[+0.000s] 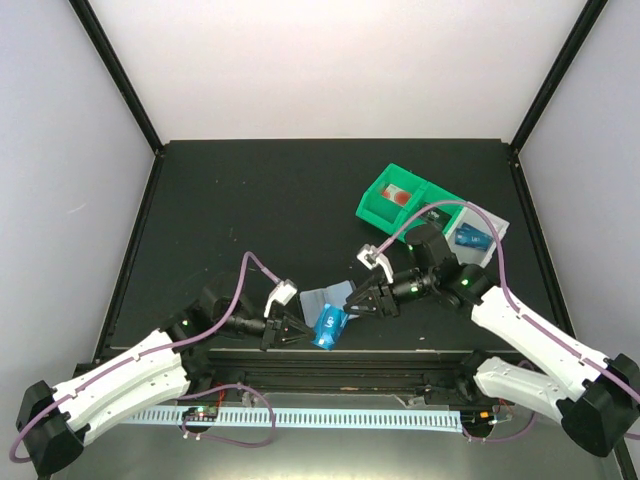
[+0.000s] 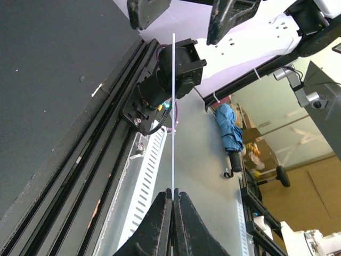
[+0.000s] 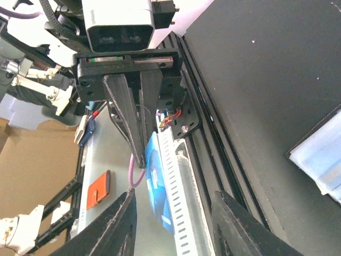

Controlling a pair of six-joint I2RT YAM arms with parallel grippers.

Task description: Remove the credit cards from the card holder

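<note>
My left gripper (image 1: 306,330) is shut on a bright-blue credit card (image 1: 329,327) and holds it at the table's front edge. In the left wrist view the card (image 2: 173,106) shows edge-on as a thin line rising from the closed gripper (image 2: 173,194). The right wrist view shows the same card (image 3: 160,189) pinched by the left fingers (image 3: 128,117). The pale blue-grey card holder (image 1: 322,298) lies flat on the table just behind the card; its corner also shows in the right wrist view (image 3: 319,157). My right gripper (image 1: 356,298) is open and empty, by the holder's right edge, facing the card (image 3: 176,218).
A green-and-grey compartment tray (image 1: 376,203) stands at the back right, with a red-and-white item (image 1: 398,195) in a green bin and another blue card (image 1: 468,238) in a grey bin. The black rail (image 1: 400,355) runs along the table's front edge.
</note>
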